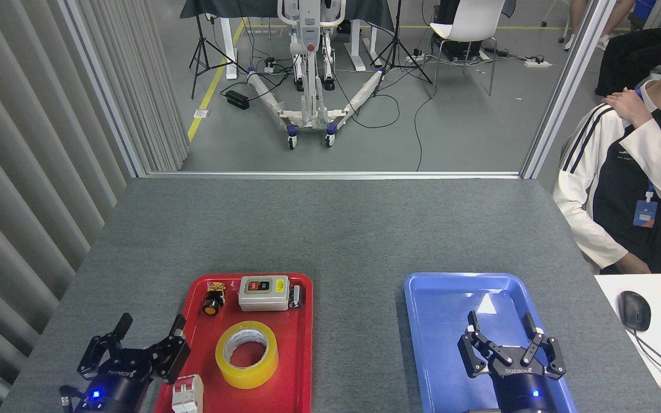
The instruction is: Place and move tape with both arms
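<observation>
Tape [247, 353] flat in red tray [302, 321], hole up, at approx 2 o'clock from left hand [148, 338]; much nearer than right hand [504, 334]. Both hands spread apart, holding nothing.

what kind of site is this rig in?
Likely a robotics lab or test cell: tripod stands and floor cables behind the grey table, a wheeled lift frame, and a lanyard-wearing person at a desk.
</observation>
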